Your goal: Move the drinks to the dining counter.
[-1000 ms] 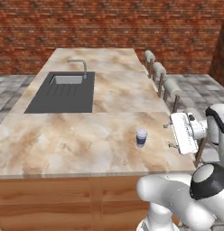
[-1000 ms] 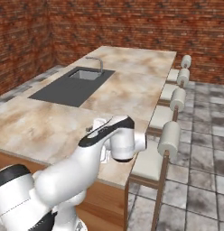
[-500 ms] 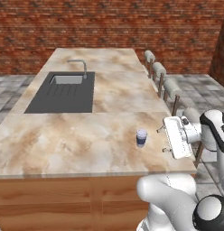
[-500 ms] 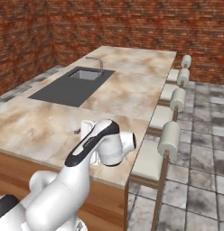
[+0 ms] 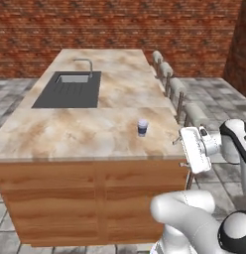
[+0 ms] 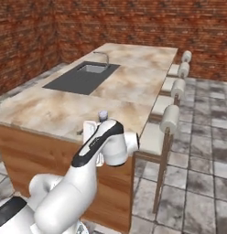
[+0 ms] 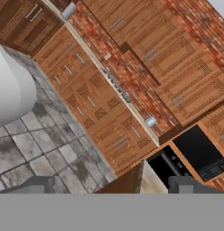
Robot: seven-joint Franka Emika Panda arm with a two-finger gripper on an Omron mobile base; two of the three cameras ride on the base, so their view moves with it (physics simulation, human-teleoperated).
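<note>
A small white cup with a dark-blue band (image 5: 142, 127) stands upright on the dining counter (image 5: 70, 134), near its front right corner. My gripper (image 5: 179, 153) hangs off that corner, to the right of the cup and slightly lower, apart from it. Its fingers are spread wide with nothing between them. From the right side, just the cup's top (image 6: 103, 114) peeks over my arm (image 6: 104, 144). In the hand view the gripper (image 7: 112, 187) is open and faces wood cabinets (image 7: 86, 90) across the room, not the counter.
A dark inset sink (image 5: 70, 89) with a faucet (image 5: 86, 63) sits in the counter's far left part. Padded stools (image 6: 170, 119) line its right side, the nearest one (image 5: 195, 114) just behind my hand. Grey tiled floor (image 6: 202, 183) surrounds the island.
The whole picture has shifted: the base has backed away from the island, so more of its wood front shows. My open hand has drawn back off the counter's corner. The cup has stayed in place.
</note>
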